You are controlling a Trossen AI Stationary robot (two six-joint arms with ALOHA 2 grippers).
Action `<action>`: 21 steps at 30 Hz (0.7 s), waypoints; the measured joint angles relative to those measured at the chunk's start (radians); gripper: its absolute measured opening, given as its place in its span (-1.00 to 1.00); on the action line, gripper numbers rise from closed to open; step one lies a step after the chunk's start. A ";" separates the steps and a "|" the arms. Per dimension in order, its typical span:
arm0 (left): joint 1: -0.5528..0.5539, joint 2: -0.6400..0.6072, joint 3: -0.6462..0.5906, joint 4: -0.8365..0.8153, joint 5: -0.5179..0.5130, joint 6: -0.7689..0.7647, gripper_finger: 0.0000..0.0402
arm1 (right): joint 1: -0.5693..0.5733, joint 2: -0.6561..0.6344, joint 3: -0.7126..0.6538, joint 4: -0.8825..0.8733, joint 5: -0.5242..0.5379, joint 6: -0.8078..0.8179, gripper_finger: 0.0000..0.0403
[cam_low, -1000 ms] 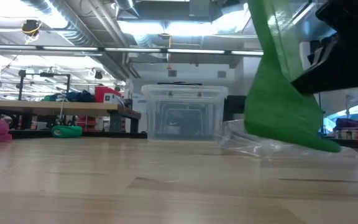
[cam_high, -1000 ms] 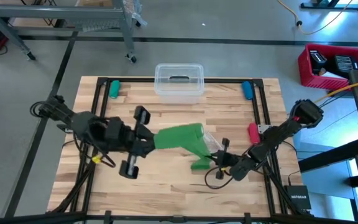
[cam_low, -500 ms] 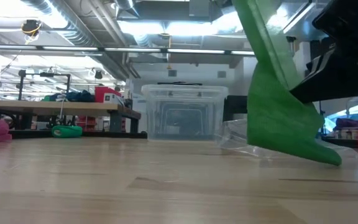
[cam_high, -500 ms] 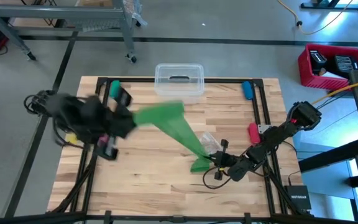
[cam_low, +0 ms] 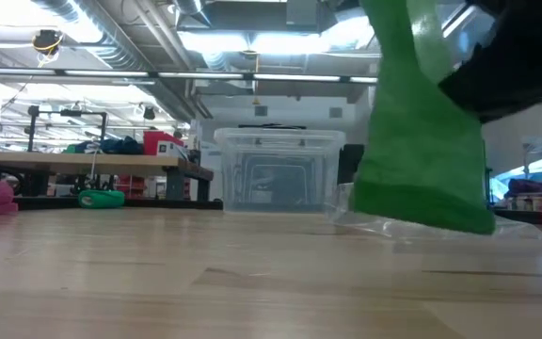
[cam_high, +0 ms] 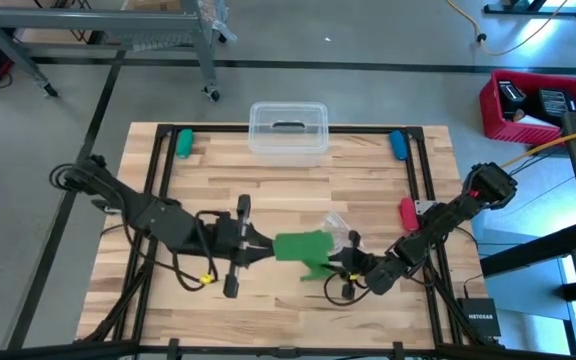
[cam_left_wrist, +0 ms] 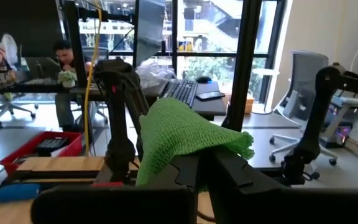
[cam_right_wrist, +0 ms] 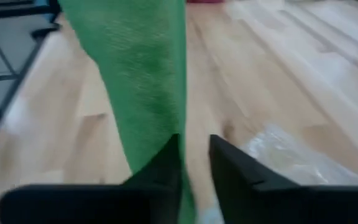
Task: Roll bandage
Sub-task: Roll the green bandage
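The bright green bandage (cam_high: 303,247) hangs between my two grippers over the middle of the table. My left gripper (cam_high: 265,246) points level toward the table's right and is shut on the bandage's upper end (cam_left_wrist: 179,127). The strip drops from there; its lower end (cam_low: 422,207) hangs wide, close above the wood, next to a clear plastic bag (cam_high: 336,228). My right gripper (cam_right_wrist: 194,146) stands low at that lower end, open, bare wood showing in its gap. The strip (cam_right_wrist: 135,62) runs past the outer side of one finger; whether it touches, I cannot tell. My left gripper pinches the bandage's upper end (cam_left_wrist: 194,149) between its two shut fingers. The fingers come level from the table's left. The fabric bunches up and drapes over the fingertips. The rest of the strip hangs slack below them.
A clear plastic box (cam_high: 288,130) stands at the far edge. A green cylinder (cam_high: 184,143) lies far left, a blue one (cam_high: 397,145) far right, a red thing (cam_high: 406,212) at the right rail. The near middle of the table is bare wood.
My left gripper swung up toward the table's far left, drawing the bandage out long and slanted. It then came back toward the right and down, tipping level. The strip now hangs short and bunched, and its lower end, earlier drawn to a point, hangs wide.
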 joint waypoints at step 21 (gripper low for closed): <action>0.023 0.045 -0.002 0.021 -0.015 0.003 -0.95 | -0.008 -0.113 0.087 -0.075 -0.156 -0.115 0.51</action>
